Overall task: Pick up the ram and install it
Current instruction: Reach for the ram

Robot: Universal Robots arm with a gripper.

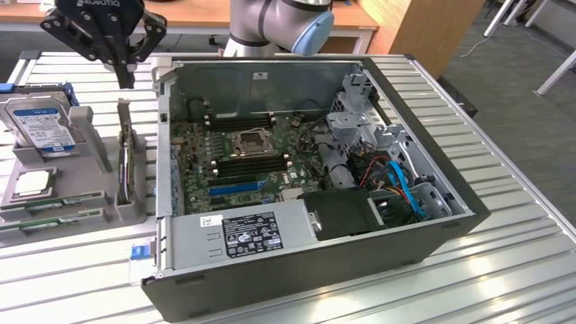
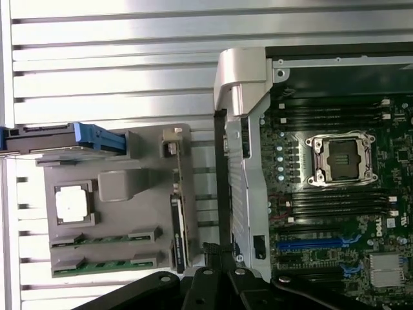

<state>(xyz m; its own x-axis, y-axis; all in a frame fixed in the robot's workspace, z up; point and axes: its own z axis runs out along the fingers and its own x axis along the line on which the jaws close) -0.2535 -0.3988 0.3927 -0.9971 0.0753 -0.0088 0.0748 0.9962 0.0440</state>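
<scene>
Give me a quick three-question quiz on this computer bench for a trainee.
1. True or false: the gripper is holding a ram stick.
2. Fill in: the long coloured slot on the motherboard is ___.
3. Where do the green ram sticks lie?
A. In the motherboard's black slots
B. In the gray holder beside the computer case
C. Between the gripper's fingers

Key
1. False: it is shut on nothing, up above the gray holder.
2. Blue.
3. B.
</scene>
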